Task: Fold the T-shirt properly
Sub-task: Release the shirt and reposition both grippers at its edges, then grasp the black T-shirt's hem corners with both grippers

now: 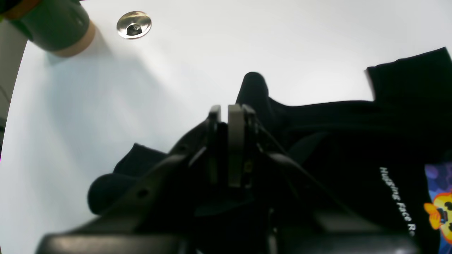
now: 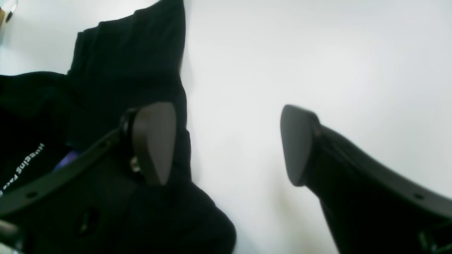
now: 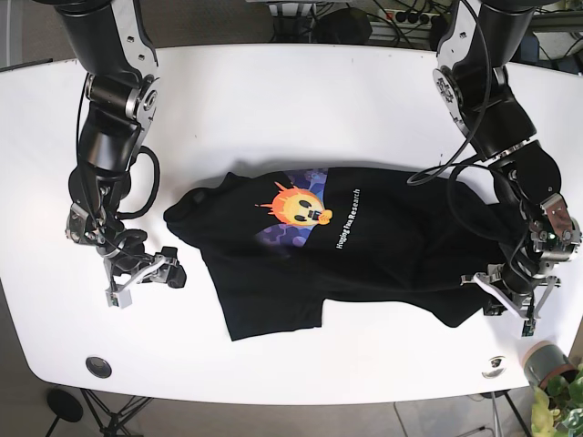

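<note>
left hand (image 1: 231, 116) pinches t-shirt (image 3: 364, 250); right hand (image 3: 144, 276) beside it.

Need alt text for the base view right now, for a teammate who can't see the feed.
A black T-shirt with an orange flame-face print lies crumpled across a white table, seen from above. The left gripper is shut on the shirt's edge on the image's right; the right gripper is open on bare table at the image's left, off the cloth.

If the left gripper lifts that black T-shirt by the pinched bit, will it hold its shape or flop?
Probably flop: the black T-shirt lies limp and creased. The left gripper, jaws shut on a fold, would likely trail cloth. It looks light and should slide on the smooth white table.
</note>
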